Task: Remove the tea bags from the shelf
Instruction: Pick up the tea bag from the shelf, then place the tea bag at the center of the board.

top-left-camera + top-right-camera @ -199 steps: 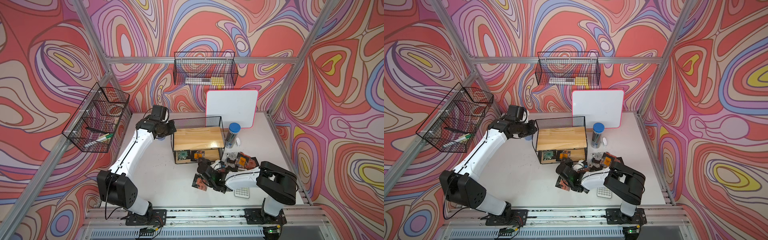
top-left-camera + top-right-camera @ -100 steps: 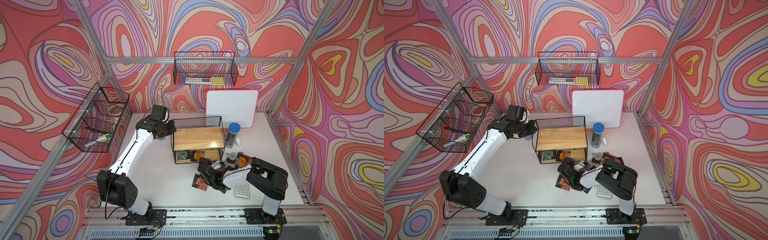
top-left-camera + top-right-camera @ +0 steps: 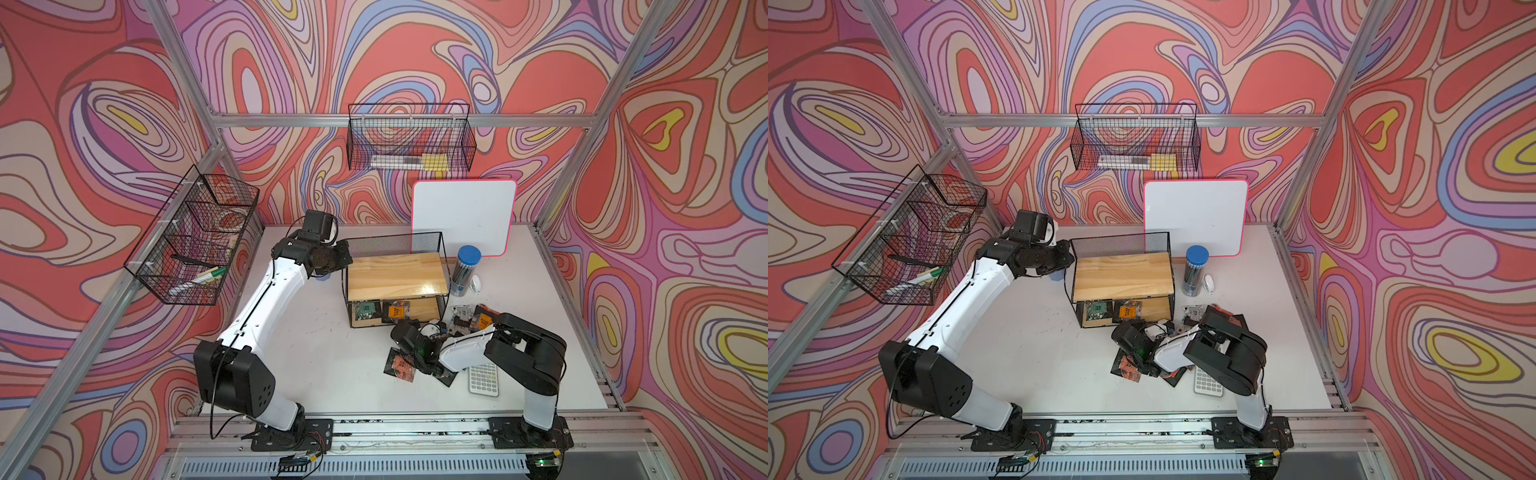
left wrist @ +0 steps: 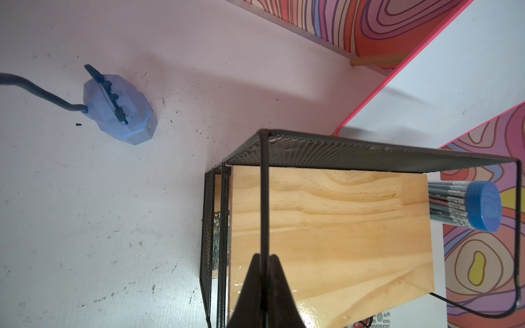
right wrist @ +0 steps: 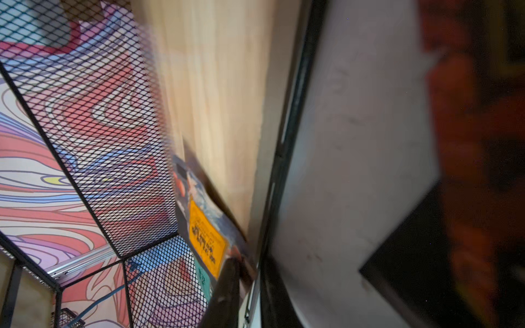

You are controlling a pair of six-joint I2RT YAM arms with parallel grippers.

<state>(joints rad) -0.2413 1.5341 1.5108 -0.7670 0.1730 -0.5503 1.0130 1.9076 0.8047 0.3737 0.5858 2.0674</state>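
Pinching the shelf (image 4: 264,198) frame in the left gripper (image 4: 264,257), I have the right gripper (image 5: 240,268) closed on a corner of the orange bag (image 5: 207,235), low inside. That thin hold could slip, or the bag could catch.

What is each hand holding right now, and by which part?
Left hand clamps the shelf by a wire bar of its top frame. Right hand looks shut on the orange-label tea bag at its corner, though the view is blurred.

Left arm (image 3: 270,299), right arm (image 3: 463,353): white shells, black joints, thin black cables, black fingers (image 4: 250,292).
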